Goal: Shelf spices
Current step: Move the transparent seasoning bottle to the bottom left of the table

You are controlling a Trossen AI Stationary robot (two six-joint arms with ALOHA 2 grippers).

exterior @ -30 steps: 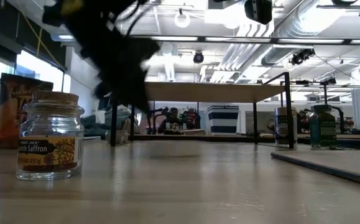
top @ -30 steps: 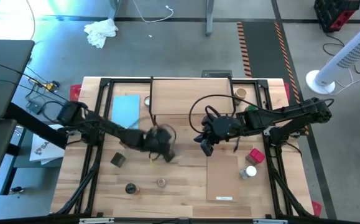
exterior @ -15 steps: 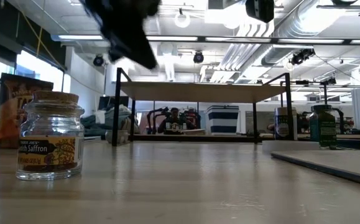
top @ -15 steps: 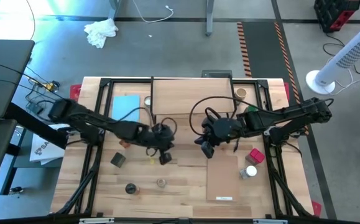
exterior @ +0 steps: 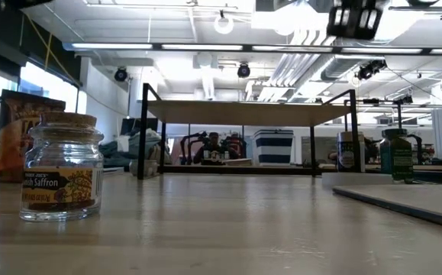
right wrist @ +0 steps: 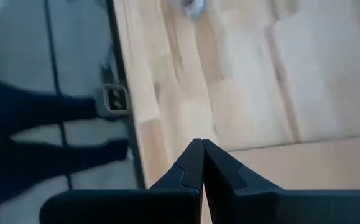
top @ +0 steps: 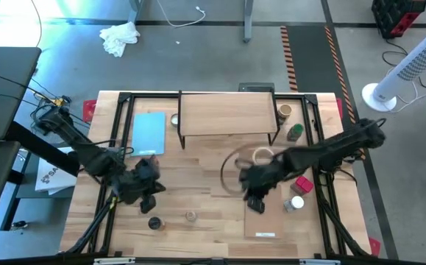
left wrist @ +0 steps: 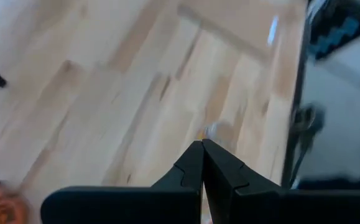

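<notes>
Saffron jar (exterior: 62, 166) with cork lid standing near on the desk (exterior: 228, 229). Shelf (exterior: 251, 113) farther back. Two jars (exterior: 398, 155) beside its right end.

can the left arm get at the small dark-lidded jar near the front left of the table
Probably yes: the left end effector, shut and empty, hovers just behind the small dark-lidded round jar, with only bare wooden table between them.

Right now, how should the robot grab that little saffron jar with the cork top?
Grip the saffron jar around its round glass body, just under the cork lid, coming straight down from above. It stands upright with bare table around it, and the narrower neck looks like a likely snug spot for a gripper's fingers.
</notes>
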